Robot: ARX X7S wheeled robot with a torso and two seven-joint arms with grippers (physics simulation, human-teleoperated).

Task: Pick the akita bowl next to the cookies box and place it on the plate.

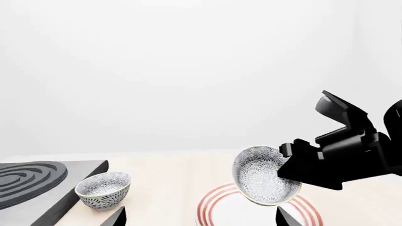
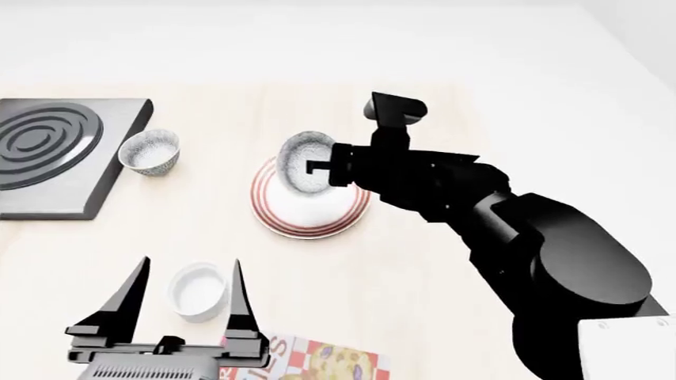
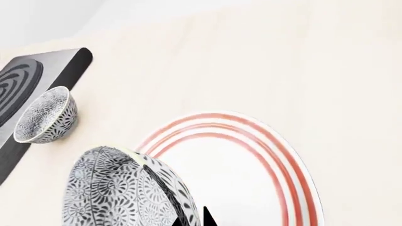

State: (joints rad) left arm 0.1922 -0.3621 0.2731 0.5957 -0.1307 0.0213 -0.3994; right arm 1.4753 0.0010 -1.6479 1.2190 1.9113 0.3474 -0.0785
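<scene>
The akita bowl (image 2: 299,161) (image 1: 262,175) (image 3: 116,190) hangs tilted on its side over the far part of the plate (image 2: 313,212) (image 1: 217,208) (image 3: 254,165), a white plate with red rings. My right gripper (image 2: 323,168) (image 3: 195,219) is shut on the bowl's rim, one finger inside and one outside. The cookies box (image 2: 329,361) lies at the near table edge, partly cut off. My left gripper (image 2: 188,263) (image 1: 199,217) stands open near the box, its fingers either side of a plain white cup (image 2: 199,290), holding nothing.
A second speckled bowl (image 2: 149,152) (image 1: 103,189) (image 3: 46,116) stands left of the plate, beside a grey stove plate with a ringed burner (image 2: 55,150) (image 1: 28,182) (image 3: 28,75). My right arm (image 2: 549,253) (image 1: 351,153) reaches in over the table's right half.
</scene>
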